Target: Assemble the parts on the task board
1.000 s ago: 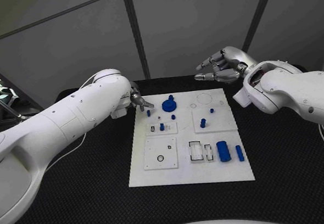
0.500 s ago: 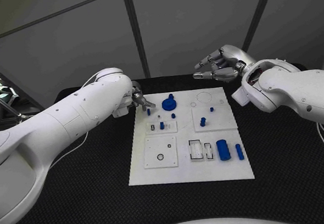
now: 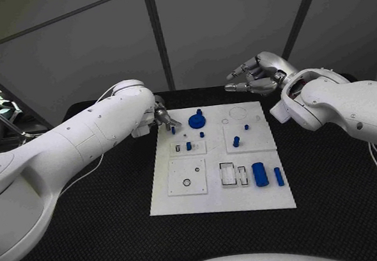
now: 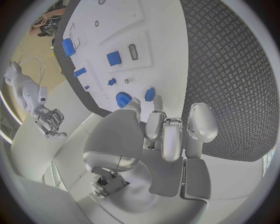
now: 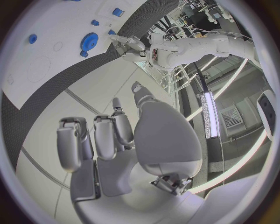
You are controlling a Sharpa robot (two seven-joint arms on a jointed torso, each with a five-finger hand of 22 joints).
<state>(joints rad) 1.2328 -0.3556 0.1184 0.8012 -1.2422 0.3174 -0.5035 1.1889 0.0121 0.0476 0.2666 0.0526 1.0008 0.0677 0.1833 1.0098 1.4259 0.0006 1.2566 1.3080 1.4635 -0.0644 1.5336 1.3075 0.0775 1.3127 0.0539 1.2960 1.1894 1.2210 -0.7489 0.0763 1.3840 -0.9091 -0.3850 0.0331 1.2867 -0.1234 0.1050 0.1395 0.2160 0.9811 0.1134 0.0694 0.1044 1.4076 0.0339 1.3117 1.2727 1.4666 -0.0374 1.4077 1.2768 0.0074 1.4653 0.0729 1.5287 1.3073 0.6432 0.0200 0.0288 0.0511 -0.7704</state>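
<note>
The white task board (image 3: pixel 218 200) lies in the middle of the black table. A blue gear (image 3: pixel 196 121) stands near its far edge, with several small blue pegs around it. A short blue peg (image 3: pixel 172 130) stands at the board's far left edge. My left hand (image 3: pixel 163 118) reaches down to it. In the left wrist view that peg (image 4: pixel 149 94) sits at the fingertips (image 4: pixel 157 100), beside the gear (image 4: pixel 121 99); whether it is pinched I cannot tell. My right hand (image 3: pixel 256 77) hovers high behind the board's far right corner, fingers apart, holding nothing.
A thick blue cylinder (image 3: pixel 260 176) and a slim blue bar (image 3: pixel 278 177) lie at the board's near right. Empty slots (image 3: pixel 229 175) and a ring recess (image 3: pixel 186 183) sit beside them. Bare black mat (image 3: pixel 96 206) surrounds the board.
My left hand has edged a little right, closing in over the peg at the board's far left edge. The peg has stayed in place. My right hand has barely moved.
</note>
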